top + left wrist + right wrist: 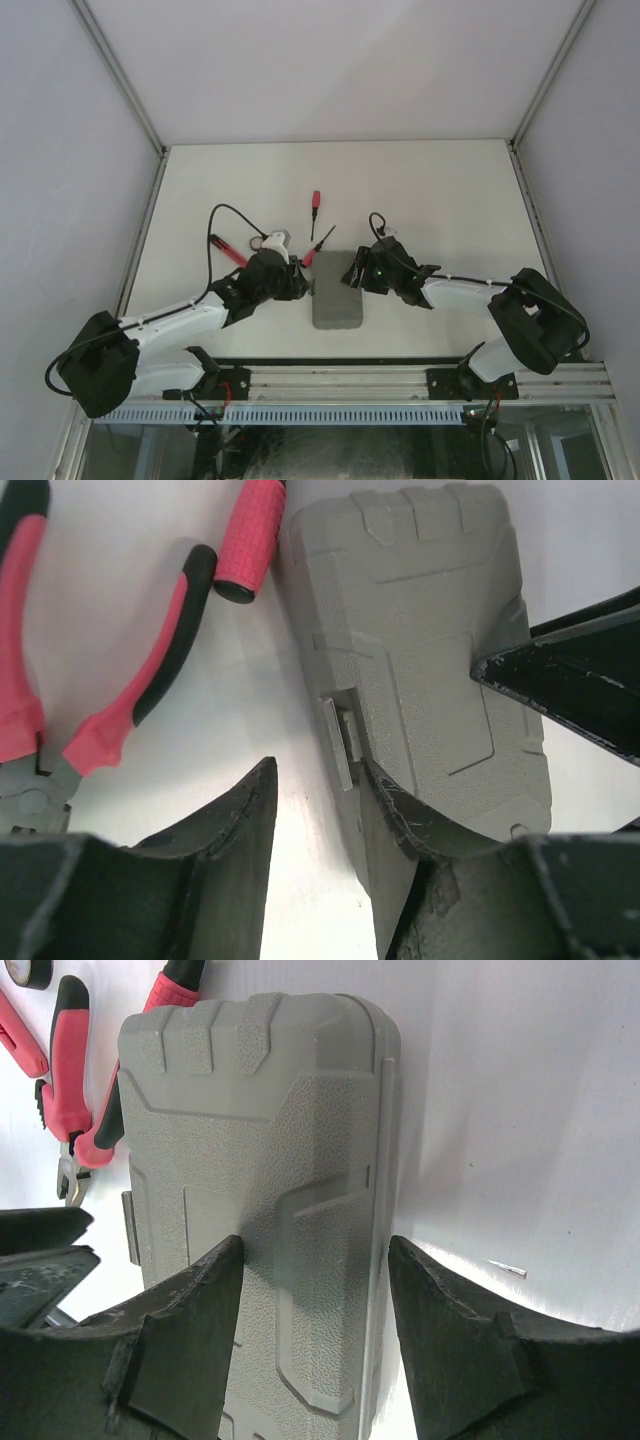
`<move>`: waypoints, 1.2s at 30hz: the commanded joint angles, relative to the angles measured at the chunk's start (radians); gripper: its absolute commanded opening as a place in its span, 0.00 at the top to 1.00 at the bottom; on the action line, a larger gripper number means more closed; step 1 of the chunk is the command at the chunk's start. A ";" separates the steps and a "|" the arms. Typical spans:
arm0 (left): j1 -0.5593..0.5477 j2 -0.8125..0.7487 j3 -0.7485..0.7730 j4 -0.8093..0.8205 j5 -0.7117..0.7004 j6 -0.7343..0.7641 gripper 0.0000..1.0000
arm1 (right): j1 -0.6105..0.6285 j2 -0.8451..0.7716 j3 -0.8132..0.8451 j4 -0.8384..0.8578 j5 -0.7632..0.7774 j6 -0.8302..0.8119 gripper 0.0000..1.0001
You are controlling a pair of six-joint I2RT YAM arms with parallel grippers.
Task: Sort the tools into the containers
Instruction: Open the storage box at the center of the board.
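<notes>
The two grey containers [337, 300] lie together as one closed slab in the middle of the table. My left gripper [303, 284] is open at its left edge; one fingertip [385, 795] rests by the small latch [340, 738] and bare table shows between the jaws. My right gripper [315, 1250] is open over the slab's [280, 1110] right edge, one finger above the lid and the other over the table. The red-and-black pliers [100, 680] lie to the left, with a red screwdriver handle [250, 535] beside them. Two screwdrivers [314, 205] [317, 248] lie behind the slab.
A small dark ring [25, 970] sits past the pliers [75, 1090]. A tiny metal sliver [507, 1268] lies on the table right of the slab. Grey walls enclose the white table [450, 200], and the arms' rail [400, 385] runs along its near edge.
</notes>
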 commanded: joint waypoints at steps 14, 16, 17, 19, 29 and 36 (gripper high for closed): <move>0.007 0.094 0.051 0.064 0.067 -0.003 0.60 | 0.010 0.070 -0.063 -0.230 0.075 -0.070 0.43; 0.006 0.104 0.055 0.060 0.062 -0.003 0.61 | 0.011 0.069 -0.063 -0.231 0.076 -0.071 0.43; 0.007 0.108 0.056 0.057 0.061 -0.003 0.61 | 0.011 0.069 -0.063 -0.231 0.076 -0.069 0.43; 0.007 0.116 0.059 0.048 0.053 -0.002 0.63 | 0.012 0.068 -0.063 -0.231 0.076 -0.069 0.43; 0.022 0.105 0.037 0.027 0.034 -0.003 0.71 | 0.015 0.066 -0.063 -0.234 0.078 -0.071 0.43; 0.025 0.123 0.046 0.016 0.033 -0.003 0.76 | 0.017 0.068 -0.063 -0.231 0.075 -0.071 0.43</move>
